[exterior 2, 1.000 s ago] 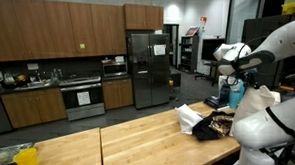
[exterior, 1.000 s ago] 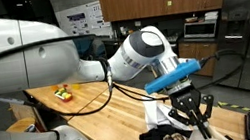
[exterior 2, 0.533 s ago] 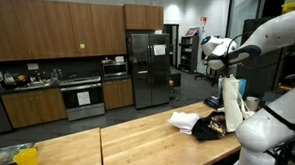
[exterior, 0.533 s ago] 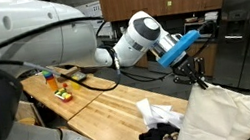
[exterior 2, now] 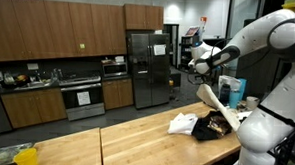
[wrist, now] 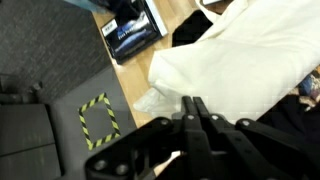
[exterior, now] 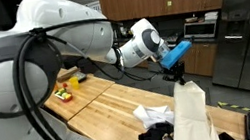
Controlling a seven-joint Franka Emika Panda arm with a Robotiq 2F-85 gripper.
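Note:
My gripper [exterior: 178, 74] is shut on the top edge of a cream-white cloth [exterior: 191, 116], which hangs in a long drape above the near end of the wooden table [exterior: 111, 108]. In an exterior view the gripper [exterior 2: 199, 81] sits high over the table with the cloth [exterior 2: 216, 103] trailing slantwise down to the pile. The wrist view shows the gripper [wrist: 193, 103] with its fingers pressed together against the cloth [wrist: 245, 55]. Under it lie a crumpled white garment [exterior: 152, 112] and a dark garment [exterior: 157, 137].
A yellow object [exterior: 63, 92] rests at the table's far end. A black device [wrist: 134, 33] lies by the table edge, above a floor mat with a yellow-black taped square [wrist: 98, 118]. A steel fridge [exterior 2: 148, 68] and brown cabinets [exterior 2: 60, 34] line the wall.
The arm has swung sideways and away from the clothes pile, carrying the cream cloth with it. The cloth still hangs from the gripper.

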